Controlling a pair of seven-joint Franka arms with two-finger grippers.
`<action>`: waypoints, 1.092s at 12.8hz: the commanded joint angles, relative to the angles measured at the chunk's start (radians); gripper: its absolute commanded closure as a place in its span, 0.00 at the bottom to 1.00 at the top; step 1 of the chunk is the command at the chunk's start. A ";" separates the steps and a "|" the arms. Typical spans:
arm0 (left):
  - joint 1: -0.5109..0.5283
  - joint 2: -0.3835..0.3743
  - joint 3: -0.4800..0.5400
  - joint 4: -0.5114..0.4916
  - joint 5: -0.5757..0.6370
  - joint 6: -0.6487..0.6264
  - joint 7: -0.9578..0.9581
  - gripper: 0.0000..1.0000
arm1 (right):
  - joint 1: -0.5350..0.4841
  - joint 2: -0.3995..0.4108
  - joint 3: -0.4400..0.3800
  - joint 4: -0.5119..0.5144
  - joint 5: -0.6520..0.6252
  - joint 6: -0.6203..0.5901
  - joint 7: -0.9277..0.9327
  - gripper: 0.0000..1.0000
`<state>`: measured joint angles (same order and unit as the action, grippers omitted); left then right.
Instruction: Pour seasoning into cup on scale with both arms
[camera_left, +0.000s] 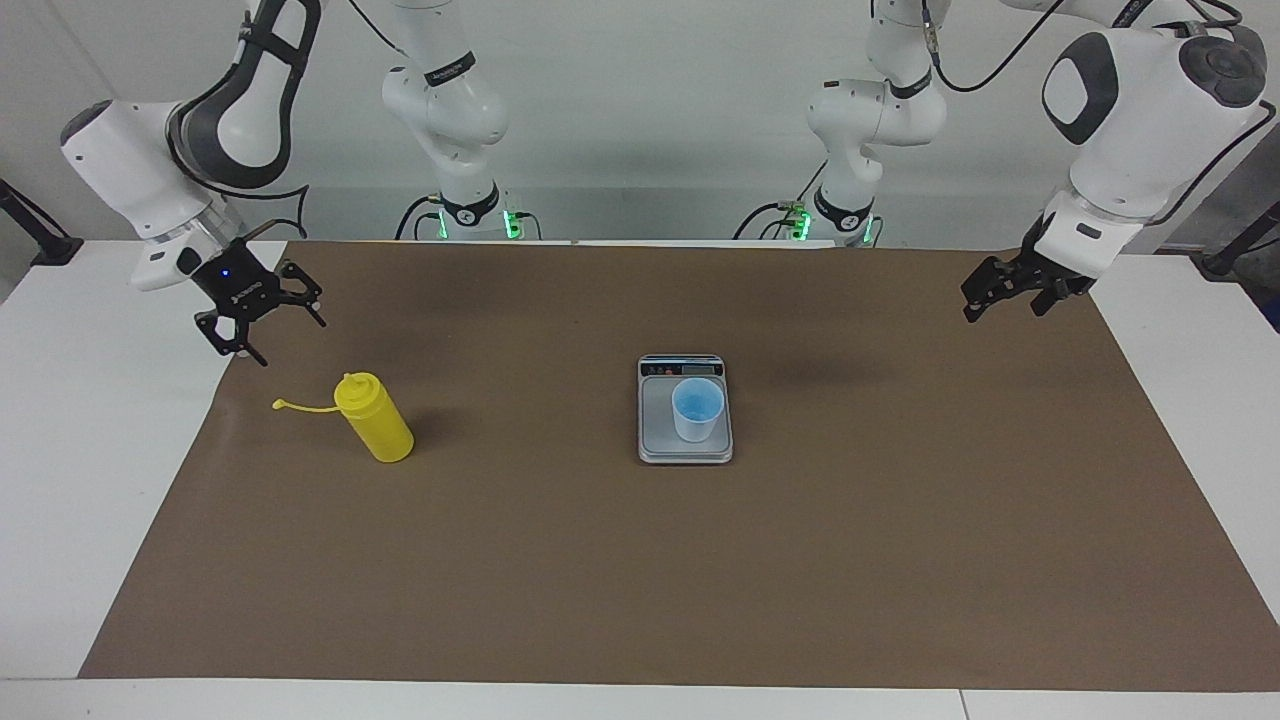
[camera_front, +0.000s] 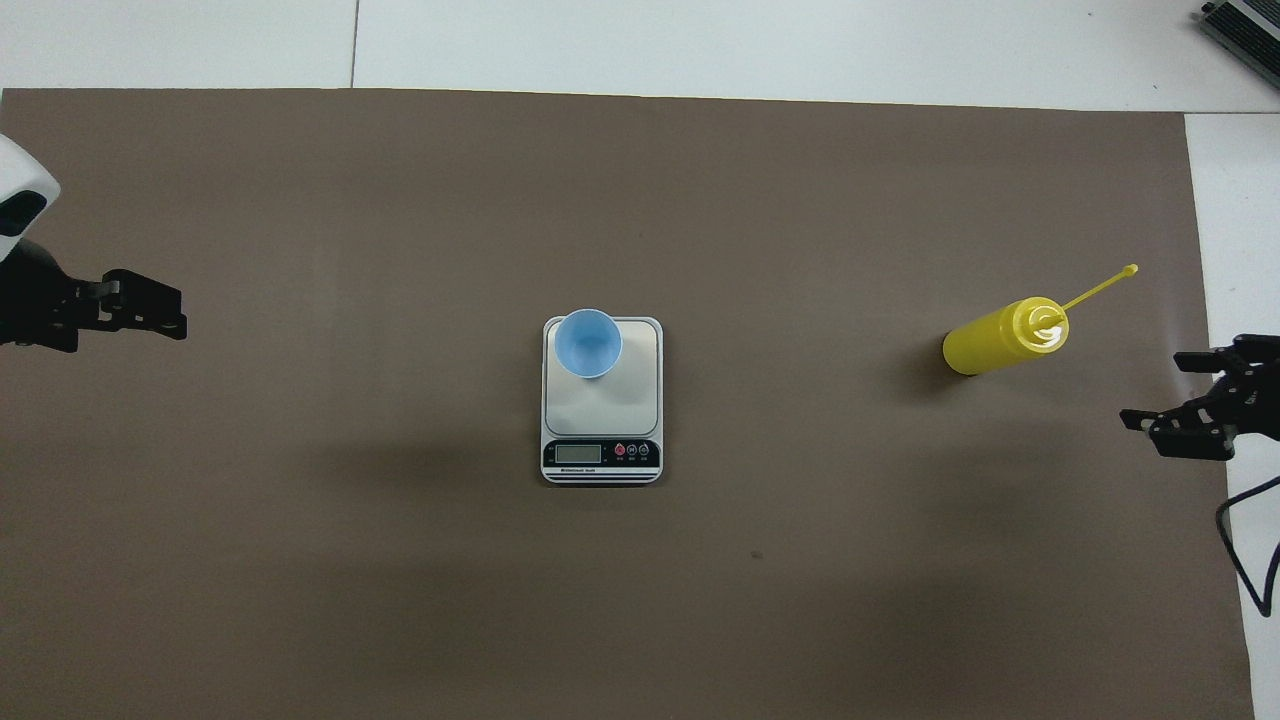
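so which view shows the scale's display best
The overhead view: the scale shows its display strip face-on at the end nearer the robots, with the cup clear of it. In the facing view the strip is a thin foreshortened band.

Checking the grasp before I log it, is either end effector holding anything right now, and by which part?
Nothing is held. The right end effector hangs open in the air, apart from the yellow bottle; the left end effector waits open at its own end of the table.
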<state>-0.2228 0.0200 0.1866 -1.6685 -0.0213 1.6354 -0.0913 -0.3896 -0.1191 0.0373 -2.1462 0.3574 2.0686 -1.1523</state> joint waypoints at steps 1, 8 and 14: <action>0.003 -0.026 -0.004 -0.030 0.015 0.018 -0.011 0.00 | 0.055 -0.072 0.009 -0.009 -0.084 -0.042 0.266 0.00; 0.003 -0.026 -0.004 -0.030 0.015 0.018 -0.011 0.00 | 0.270 -0.056 0.012 0.182 -0.242 -0.139 0.946 0.00; 0.003 -0.026 -0.004 -0.031 0.015 0.018 -0.011 0.00 | 0.380 0.042 0.016 0.412 -0.457 -0.253 1.209 0.00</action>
<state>-0.2228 0.0200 0.1866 -1.6685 -0.0213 1.6354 -0.0913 -0.0264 -0.1293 0.0488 -1.8453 -0.0445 1.9052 -0.0153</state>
